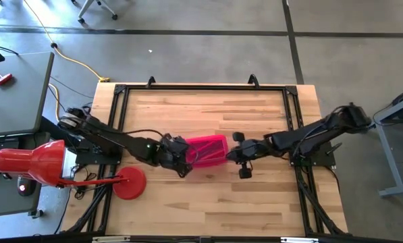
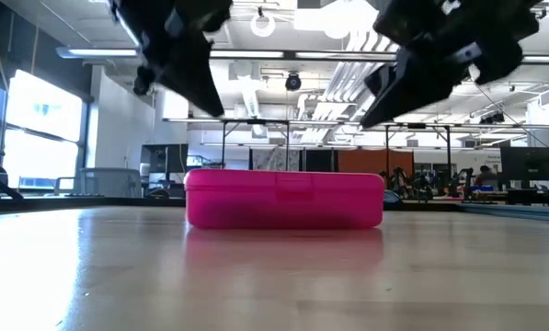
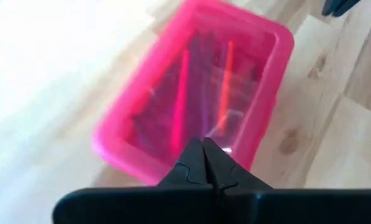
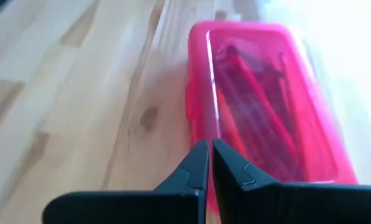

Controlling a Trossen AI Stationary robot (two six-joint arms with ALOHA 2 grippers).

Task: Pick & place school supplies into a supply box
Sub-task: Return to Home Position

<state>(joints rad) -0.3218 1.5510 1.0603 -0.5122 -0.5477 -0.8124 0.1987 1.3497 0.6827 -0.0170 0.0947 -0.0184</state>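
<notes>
Your supply box (image 1: 206, 150) lies flat near the middle of the desk (image 1: 208, 209). Its lid is shut and its long side runs from one arm toward the other, turned a little off square. In the low view the box sits level on the wood, with the lid seated along the whole front edge and a small clasp tab at the centre.

Through the translucent pink lid you can make out the school supplies (image 3: 225, 74) as thin red and orange sticks lying lengthwise inside. The darker shapes among them are too blurred to name.

Your left tool (image 1: 186, 160) is over the box's left end. Its wrist view looks down on the lid, and its two fingers are pressed together with nothing between them. Your right tool (image 1: 235, 154) is just beside the box's right end. Its fingers are also drawn together, with only a hairline slit showing, and they grip nothing. Its wrist view looks along the box from that end.

In the low view both arms hang above the box, one to each side, and neither touches it.

A red round disc (image 1: 129, 183) rests on the desk near the left arm's base, well apart from the box.
</notes>
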